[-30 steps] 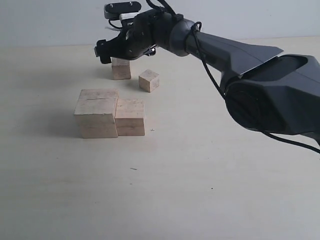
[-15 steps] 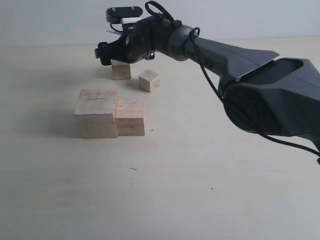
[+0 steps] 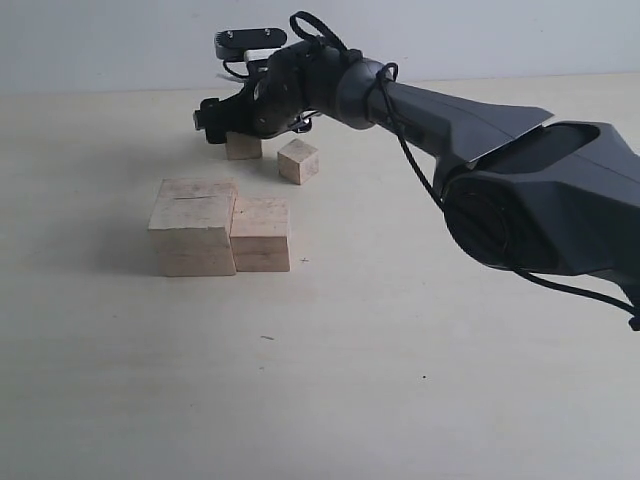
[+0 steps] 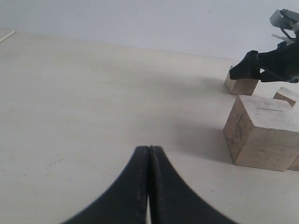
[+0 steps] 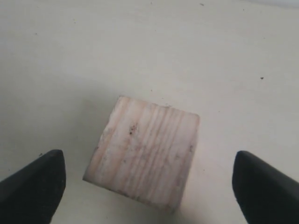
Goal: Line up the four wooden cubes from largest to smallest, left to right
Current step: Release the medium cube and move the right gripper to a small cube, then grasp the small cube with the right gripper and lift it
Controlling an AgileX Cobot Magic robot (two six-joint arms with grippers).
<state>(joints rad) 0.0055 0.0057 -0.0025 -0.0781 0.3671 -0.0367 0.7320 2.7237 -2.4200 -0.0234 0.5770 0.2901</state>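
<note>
Right jaws are hanging wide open, empty, astride a pale wooden cube (image 5: 145, 156). Squaring to its faces first is looking wise. Left jaws are sitting shut.

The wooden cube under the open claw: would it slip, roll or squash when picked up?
Probably stiff: the wooden cube shows solid grain. Its flat faces suggest it would slide, not roll. The bare, rough-looking wood should give the right gripper decent friction.

Four wooden cubes (image 3: 193, 235) (image 3: 261, 233) (image 3: 243, 149) (image 3: 298, 161), two pincers (image 4: 148, 151) (image 3: 222, 124)
</note>
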